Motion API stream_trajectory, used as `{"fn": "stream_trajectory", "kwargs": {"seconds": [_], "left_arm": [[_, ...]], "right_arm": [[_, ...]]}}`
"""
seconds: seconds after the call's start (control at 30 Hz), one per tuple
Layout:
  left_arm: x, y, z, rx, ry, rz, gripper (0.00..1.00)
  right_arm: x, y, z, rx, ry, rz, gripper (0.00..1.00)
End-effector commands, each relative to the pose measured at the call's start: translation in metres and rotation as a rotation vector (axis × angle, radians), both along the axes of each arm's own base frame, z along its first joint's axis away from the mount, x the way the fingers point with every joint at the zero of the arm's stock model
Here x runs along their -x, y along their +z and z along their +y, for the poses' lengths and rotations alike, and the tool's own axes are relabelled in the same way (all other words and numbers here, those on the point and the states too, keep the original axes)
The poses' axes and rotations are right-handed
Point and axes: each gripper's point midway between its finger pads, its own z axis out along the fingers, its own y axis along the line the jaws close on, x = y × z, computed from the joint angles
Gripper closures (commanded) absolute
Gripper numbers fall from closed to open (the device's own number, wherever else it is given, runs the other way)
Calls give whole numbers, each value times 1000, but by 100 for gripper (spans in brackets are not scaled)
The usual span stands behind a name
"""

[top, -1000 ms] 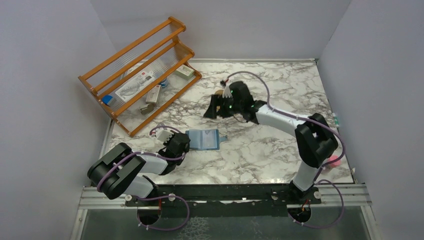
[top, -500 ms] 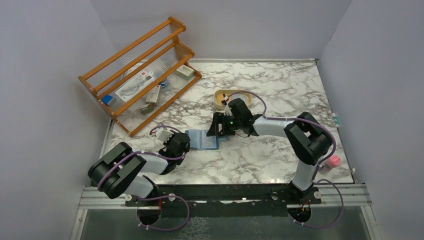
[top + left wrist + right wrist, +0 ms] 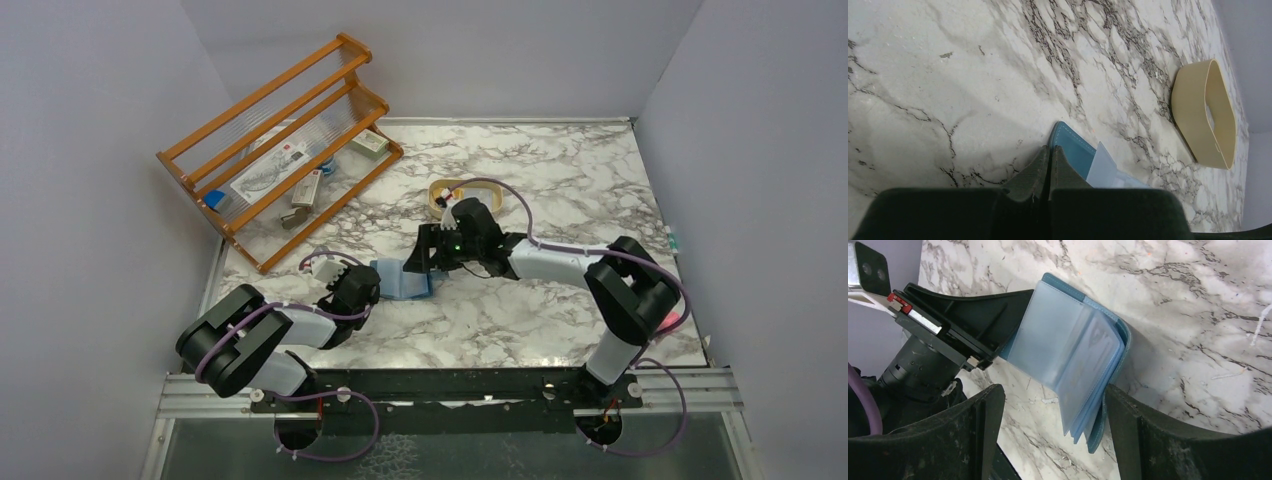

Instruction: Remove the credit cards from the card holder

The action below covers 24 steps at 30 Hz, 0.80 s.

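Top external: right gripper (image 3: pixel 416 262) newly over card holder (image 3: pixel 398 286), seemingly half-folded.

light: bright, even, from above | shadows: soft, faint | glare: pale wash on table (image 3: pixel 923 50), upper left, left wrist view | focus: wrist views soft along bottom

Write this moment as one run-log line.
left gripper: shut on card holder edge | right gripper: open, straddling its raised flap
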Motion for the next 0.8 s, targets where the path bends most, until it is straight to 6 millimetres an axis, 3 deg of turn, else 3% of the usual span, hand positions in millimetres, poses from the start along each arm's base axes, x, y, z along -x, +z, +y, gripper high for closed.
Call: {"fn": "stream_trajectory", "kwargs": {"seconds": [0.0, 0.3, 0.4, 0.57, 0.77], "left_arm": [[29, -38, 16, -118, -30, 154, 100], [28, -39, 15, -117, -32, 158, 100], [28, -40, 14, -116, -34, 161, 100], [28, -40, 14, -115, -35, 163, 100], [28, -39, 15, -115, -33, 159, 100]], "right_arm": [[12, -7, 9, -12, 3, 4, 22], [-19, 27, -42, 85, -267, -199, 21], [-12, 34, -32, 40, -200, -198, 21], [8, 5, -1, -2, -57, -72, 21], [18, -21, 8, 7, -24, 5, 21]]}}
